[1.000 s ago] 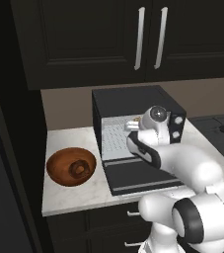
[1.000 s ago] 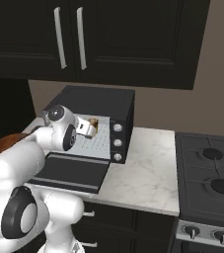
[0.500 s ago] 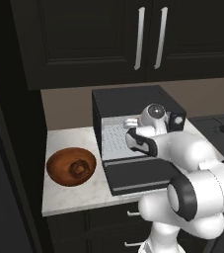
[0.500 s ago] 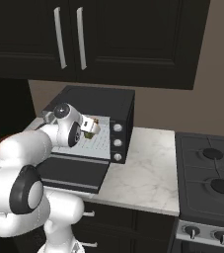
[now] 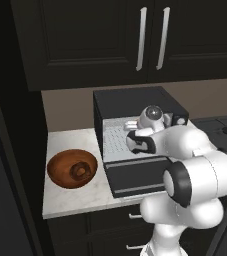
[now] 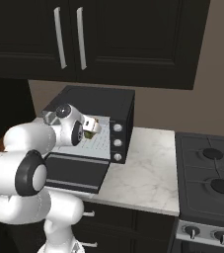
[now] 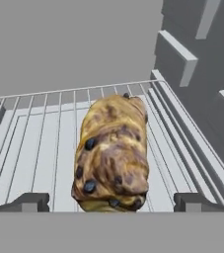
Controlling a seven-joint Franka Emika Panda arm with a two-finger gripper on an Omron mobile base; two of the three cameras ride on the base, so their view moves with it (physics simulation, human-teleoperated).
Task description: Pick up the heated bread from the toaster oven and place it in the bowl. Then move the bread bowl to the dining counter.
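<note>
Reaching into the toaster oven (image 5: pixel 135 130) with the gripper (image 7: pixel 111 201) spread wide, nothing held yet.

I've got the heated bread (image 7: pixel 112 154) lying on the wire rack (image 7: pixel 34 143) dead ahead between the two fingertips (image 7: pixel 27 201), long axis running straight away from the hand, so I'd say a short push forward and a squeeze does it. Oven's side wall sits close on one side. The bowl (image 5: pixel 72 168) waits on the worktop just beside the dropped door (image 5: pixel 135 175).
</note>
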